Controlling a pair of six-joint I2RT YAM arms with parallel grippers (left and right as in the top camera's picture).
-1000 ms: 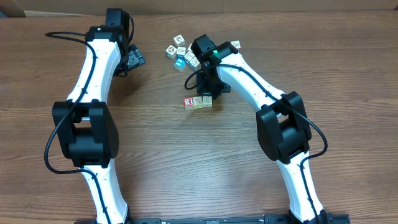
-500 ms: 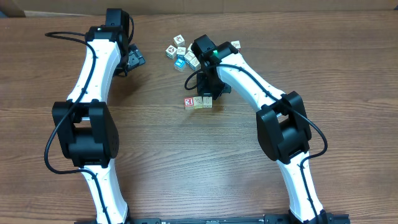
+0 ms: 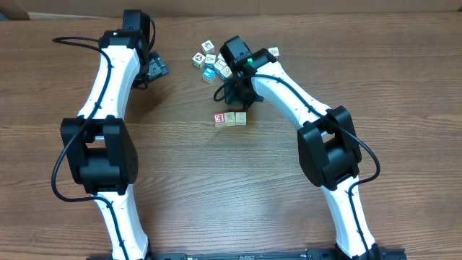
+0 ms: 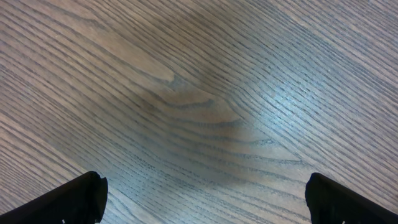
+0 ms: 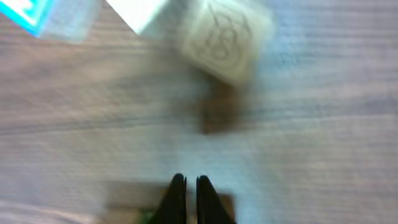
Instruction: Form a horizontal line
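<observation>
seen from overhead, a short row of three small cubes [image 3: 229, 119] is lying on a brown wooden table [image 3: 180, 173], near the middle and a little toward the far edge. the cubes are sitting side by side, touching, in a nearly level line. a red-and-white cube [image 3: 219, 120] is sitting at the left end, and two pale cream cubes [image 3: 240, 118] are sitting to its right.

the right gripper [image 3: 235, 95] is hanging just beyond the row, between it and a loose bunch of cubes [image 3: 211, 61] in white, yellow and blue that is lying farther back. the right wrist view is blurred. in it, the gripper's two dark fingers [image 5: 178, 196] are pressing together with nothing between them. a pale printed cube [image 5: 227, 38] is showing ahead of them, and a blue-edged cube [image 5: 28, 11] is showing in the top left corner.

the left gripper [image 3: 154, 68] is hovering at the table's back left, well apart from every cube. in the left wrist view its fingers [image 4: 78, 199] are standing spread wide apart over wood grain, gripping nothing.
</observation>
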